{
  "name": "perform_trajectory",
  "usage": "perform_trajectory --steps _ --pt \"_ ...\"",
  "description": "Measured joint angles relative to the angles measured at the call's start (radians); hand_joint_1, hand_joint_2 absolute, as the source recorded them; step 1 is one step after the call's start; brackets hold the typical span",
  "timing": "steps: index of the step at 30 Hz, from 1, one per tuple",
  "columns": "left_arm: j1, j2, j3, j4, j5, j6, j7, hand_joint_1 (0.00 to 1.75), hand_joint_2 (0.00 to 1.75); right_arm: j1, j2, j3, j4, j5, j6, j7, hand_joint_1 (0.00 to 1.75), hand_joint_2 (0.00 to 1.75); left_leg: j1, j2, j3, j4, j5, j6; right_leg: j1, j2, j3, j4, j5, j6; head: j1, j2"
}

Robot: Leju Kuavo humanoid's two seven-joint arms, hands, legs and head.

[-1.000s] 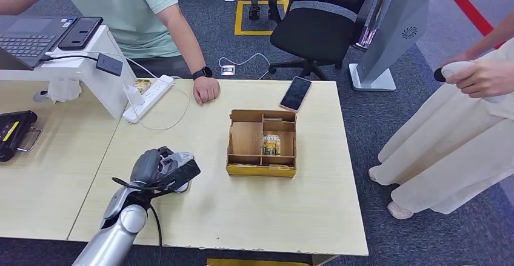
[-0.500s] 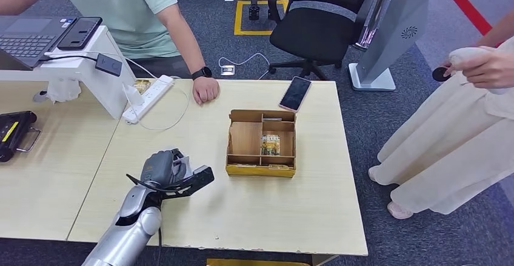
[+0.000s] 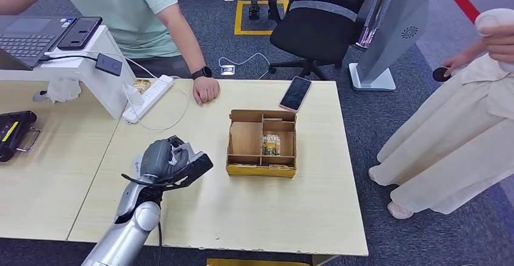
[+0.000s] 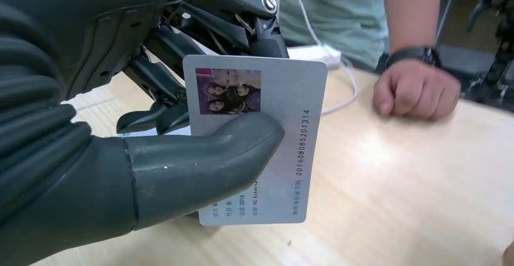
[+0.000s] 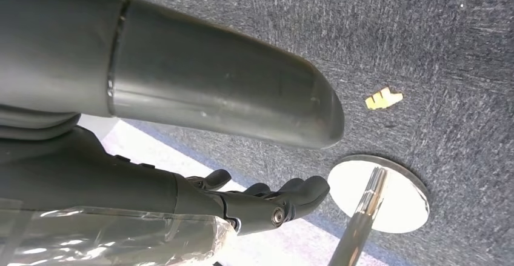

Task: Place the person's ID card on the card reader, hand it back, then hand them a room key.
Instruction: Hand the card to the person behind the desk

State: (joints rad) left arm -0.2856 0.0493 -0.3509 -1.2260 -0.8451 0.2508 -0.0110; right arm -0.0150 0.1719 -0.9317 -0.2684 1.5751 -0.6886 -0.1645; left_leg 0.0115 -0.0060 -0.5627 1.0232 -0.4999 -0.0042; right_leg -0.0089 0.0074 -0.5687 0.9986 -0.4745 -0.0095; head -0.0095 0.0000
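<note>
My left hand [image 3: 165, 160] hovers just above the table's near left part, pinching a white ID card [image 4: 291, 126] between its thumb [image 4: 200, 157] and its fingers. The card stands nearly upright, with a small photo and a printed number on it. A person in a green shirt sits behind the table, a fist [image 3: 206, 89] resting on it. Hotel key cards [image 3: 271, 145] stand in a wooden box [image 3: 260, 170] at mid-table. My right hand [image 5: 267, 202] hangs over the carpet with its fingers apart and nothing in them.
A phone [image 3: 296, 93] lies behind the box. A power strip [image 3: 148, 98] and cable sit by a white stand at the left, and a black device [image 3: 13, 133] is at the far left edge. A second person in cream clothing [image 3: 448, 139] stands right of the table.
My left hand has moved a little right and away from me with the card, turning slightly. The person at the right has raised their hand with a white object.
</note>
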Motion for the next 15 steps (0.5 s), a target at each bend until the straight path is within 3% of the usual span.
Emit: perform_trajectory --steps 11,15 --pt "-0.019 -0.039 0.008 -0.046 -0.114 0.285 -0.074 1.75 1.75 -0.002 0.005 0.006 -0.004 0.0 0.0 0.006 0.0 0.0 0.0 0.0 0.0 0.0 0.0 0.0 0.0 0.0 0.0 0.0 0.0 0.0 0.0 0.0" --pt "-0.043 -0.056 0.008 -0.021 -0.136 0.316 -0.076 1.75 1.75 -0.003 0.006 0.019 -0.004 0.0 0.0 0.007 0.0 0.0 0.0 0.0 0.0 0.0 0.0 0.0 0.0 0.0 0.0 0.0 0.0 0.0 0.0 0.0"
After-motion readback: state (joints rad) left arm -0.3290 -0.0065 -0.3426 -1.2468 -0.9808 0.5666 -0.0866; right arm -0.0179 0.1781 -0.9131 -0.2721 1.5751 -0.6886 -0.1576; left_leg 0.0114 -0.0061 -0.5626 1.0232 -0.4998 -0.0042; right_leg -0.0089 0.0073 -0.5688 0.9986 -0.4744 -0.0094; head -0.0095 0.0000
